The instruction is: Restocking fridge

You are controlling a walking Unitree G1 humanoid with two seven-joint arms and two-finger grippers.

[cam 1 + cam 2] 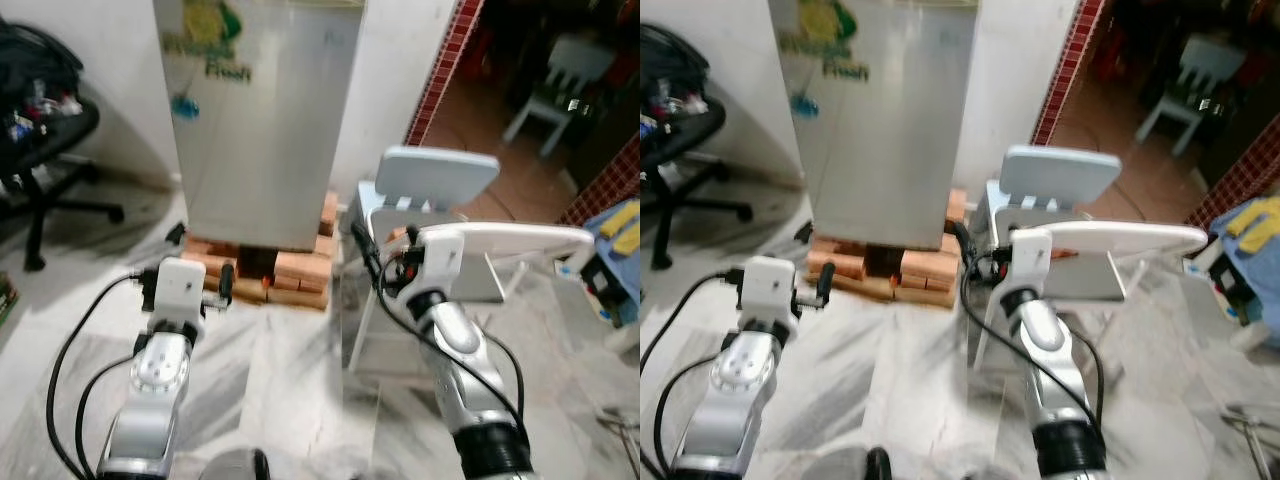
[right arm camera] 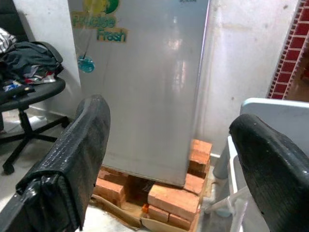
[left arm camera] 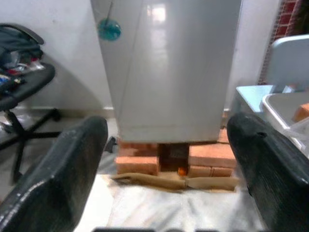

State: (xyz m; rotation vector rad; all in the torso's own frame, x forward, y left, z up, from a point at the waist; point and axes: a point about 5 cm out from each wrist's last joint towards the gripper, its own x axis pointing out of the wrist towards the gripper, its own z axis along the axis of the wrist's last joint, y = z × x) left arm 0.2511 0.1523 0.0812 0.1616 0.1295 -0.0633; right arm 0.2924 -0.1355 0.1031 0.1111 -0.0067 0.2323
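Observation:
The silver fridge (image 1: 260, 120) stands straight ahead with its door closed; green lettering and a small blue sticker (image 1: 186, 107) mark the door. It rests on a stack of red bricks (image 1: 295, 278). Both arms are raised toward it from about a step away. My left gripper (image 3: 166, 145) is open, its two black fingers (image 3: 63, 169) spread wide with nothing between them. My right gripper (image 2: 169, 140) is open too and holds nothing; its wrist (image 1: 432, 258) sits just in front of a white plastic chair (image 1: 440, 175).
A shallow white tray (image 1: 505, 240) lies on the chair at my right, with something orange (image 3: 301, 112) in it. A black office chair (image 1: 40, 140) piled with clothes stands at the left. A red-tiled pillar (image 1: 440, 70) borders a doorway. Marble floor (image 1: 280, 380) lies ahead.

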